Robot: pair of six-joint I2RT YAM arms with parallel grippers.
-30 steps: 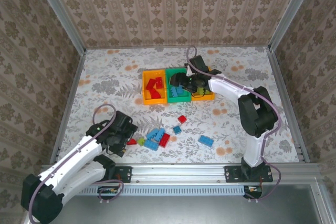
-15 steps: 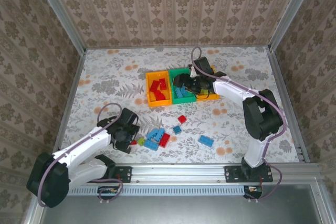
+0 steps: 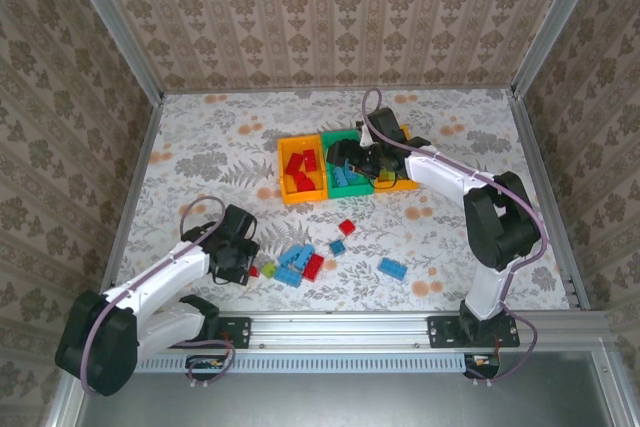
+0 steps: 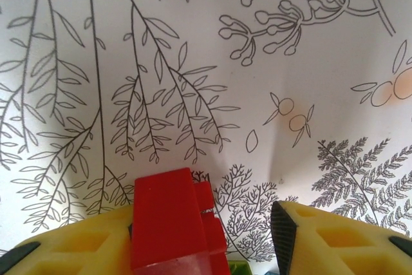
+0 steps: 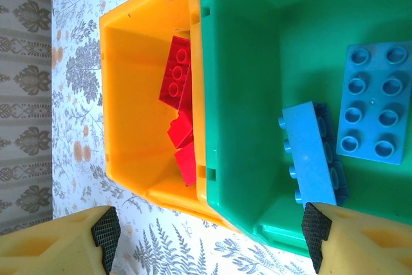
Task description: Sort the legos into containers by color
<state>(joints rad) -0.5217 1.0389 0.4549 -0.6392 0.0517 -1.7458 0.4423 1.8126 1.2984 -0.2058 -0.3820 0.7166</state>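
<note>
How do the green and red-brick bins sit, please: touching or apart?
Touching. Right wrist view: green bin and red-brick bin meet wall to wall.

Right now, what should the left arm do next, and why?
Probably close the left jaws fully: the red brick sits between them, against one finger, with a gap to the other finger. Lifting before that would likely leave it behind.

left arm (image 3: 150, 287), right arm (image 3: 445, 172): white links, black joints | cables (image 3: 364, 102): lilac | jaws: yellow
</note>
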